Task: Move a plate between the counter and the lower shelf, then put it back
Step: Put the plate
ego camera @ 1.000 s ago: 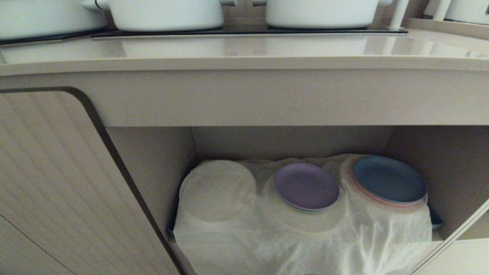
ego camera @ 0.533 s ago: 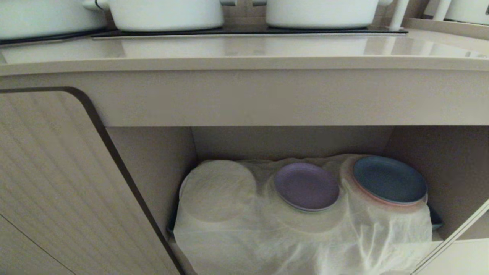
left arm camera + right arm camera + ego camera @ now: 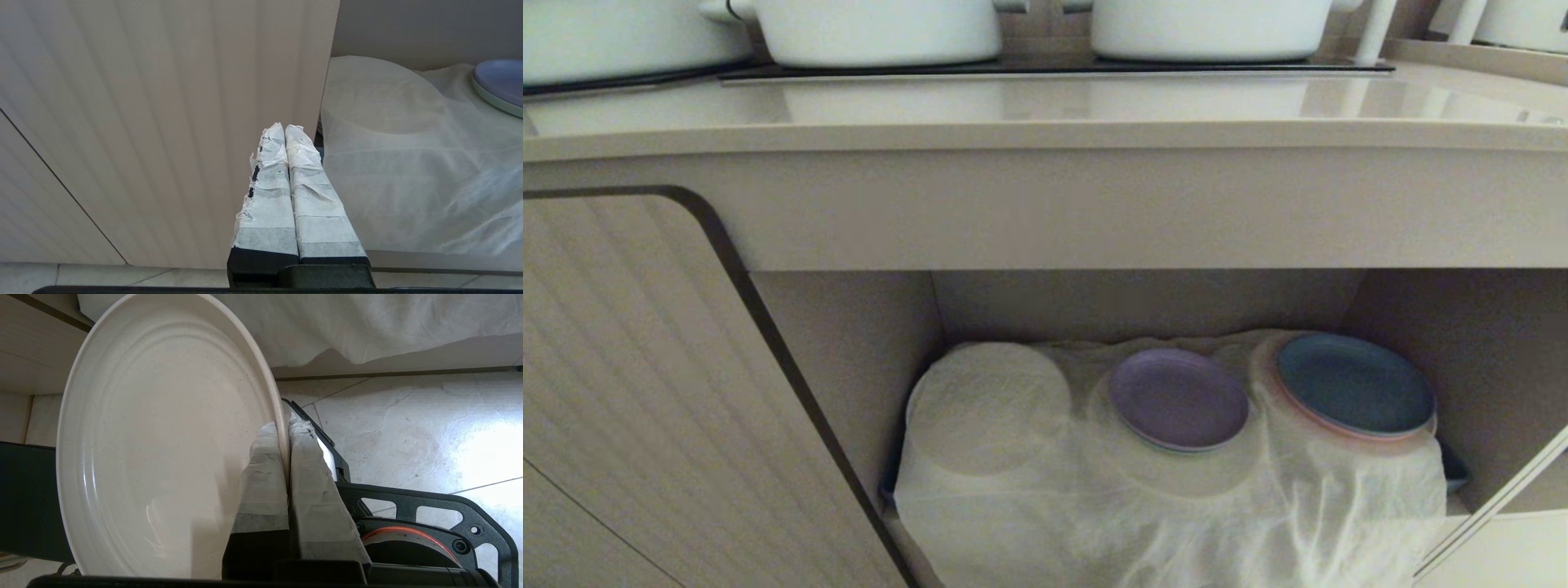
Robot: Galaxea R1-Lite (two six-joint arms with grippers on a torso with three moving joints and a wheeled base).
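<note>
In the right wrist view my right gripper (image 3: 284, 426) is shut on the rim of the cream-beige plate (image 3: 163, 437), which hangs on edge low over the tiled floor, in front of the cloth's hanging edge. Neither arm shows in the head view. The counter (image 3: 1045, 106) runs across the top there. Below it the lower shelf (image 3: 1143, 302) stands open, its floor draped in white gauzy cloth (image 3: 1160, 523). My left gripper (image 3: 284, 127) is shut and empty, parked in front of the ribbed cabinet door (image 3: 163, 122).
A purple plate (image 3: 1178, 398) and a blue plate (image 3: 1354, 384) sit on the cloth. A round cloth-covered stack (image 3: 988, 404) stands at the shelf's left. White pots (image 3: 874, 28) sit on the black hob (image 3: 1045, 67). The robot's dark base (image 3: 425, 506) lies beside the plate.
The head view is unchanged: no arm or plate shows in it, and the shelf and counter stay as they were.
</note>
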